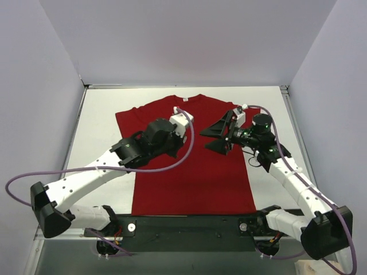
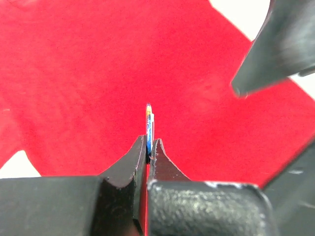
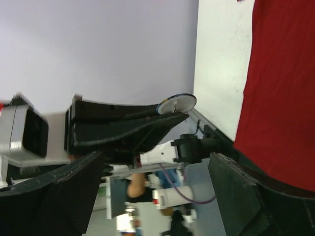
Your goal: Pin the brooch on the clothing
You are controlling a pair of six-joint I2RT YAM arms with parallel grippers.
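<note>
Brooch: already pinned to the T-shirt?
No, the left wrist view shows the brooch edge-on, pinched between the closed fingertips of the left gripper, with the T-shirt behind it.

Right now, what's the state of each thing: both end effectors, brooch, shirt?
T-shirt: spread flat on the table, collar at the far side.
brooch: gripped edge-on, upper part past the fingertips, not yet on the T-shirt.
left end effector: shut on the brooch, above the T-shirt.
right end effector: open, holding nothing, pointed toward the left one.
</note>
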